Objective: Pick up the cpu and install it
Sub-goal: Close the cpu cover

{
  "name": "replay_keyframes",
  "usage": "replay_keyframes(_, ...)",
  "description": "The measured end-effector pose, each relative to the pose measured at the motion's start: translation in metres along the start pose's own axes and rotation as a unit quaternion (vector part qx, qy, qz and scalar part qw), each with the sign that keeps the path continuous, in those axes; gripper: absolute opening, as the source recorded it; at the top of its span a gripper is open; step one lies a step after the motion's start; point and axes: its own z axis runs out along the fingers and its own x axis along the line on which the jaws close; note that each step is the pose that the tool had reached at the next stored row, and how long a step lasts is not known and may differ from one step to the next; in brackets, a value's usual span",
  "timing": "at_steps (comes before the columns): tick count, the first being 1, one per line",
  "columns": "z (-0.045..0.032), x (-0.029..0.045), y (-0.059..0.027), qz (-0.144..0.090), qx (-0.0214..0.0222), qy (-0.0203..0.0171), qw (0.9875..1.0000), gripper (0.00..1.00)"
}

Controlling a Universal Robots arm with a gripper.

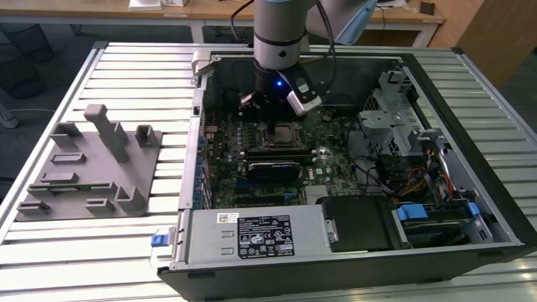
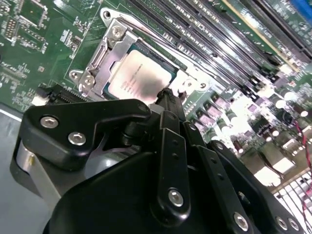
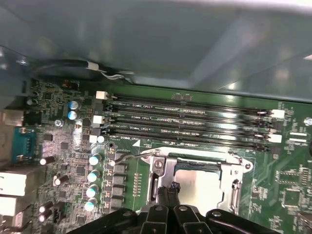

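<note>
Silvery cpu (image 2: pixel 136 75) lies flat in its socket frame (image 2: pixel 97 58) on the green motherboard (image 2: pixel 29 48), inside the open case (image 1: pixel 470 82). Just beside the chip, over the frame's edge, hangs the gripper (image 2: pixel 168 93), fingertips pressed together with nothing between them. Long black memory slots (image 3: pixel 185 122) run near the socket, and capacitors (image 3: pixel 92 175) stand off to another side. A power supply (image 1: pixel 251 236) and drive cage (image 1: pixel 394 119) crowd the case. It rests on a slatted metal table (image 1: pixel 117 69), with a grey fixture (image 1: pixel 92 163) at the exterior view's left and wooden desks (image 1: pixel 210 12) behind.
</note>
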Motion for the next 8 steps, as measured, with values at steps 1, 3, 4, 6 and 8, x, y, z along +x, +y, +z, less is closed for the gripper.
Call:
replay_keyframes(1, -0.0024, 0.0, 0.0, 0.0, 0.0, 0.0, 1.0, 0.11)
replay_keyframes(3, -0.0068, 0.0, -0.0001, 0.0, 0.0, 0.0, 1.0, 0.11)
replay_keyframes(4, -0.0085, 0.0, -0.0001, 0.0, 0.0001, 0.0, 1.0, 0.11)
replay_keyframes(6, -0.0107, 0.0, -0.0001, 0.0, 0.0, 0.0, 1.0, 0.11)
replay_keyframes(8, -0.0114, -0.0009, -0.0001, 0.0, -0.0001, -0.0001, 1.0, 0.11)
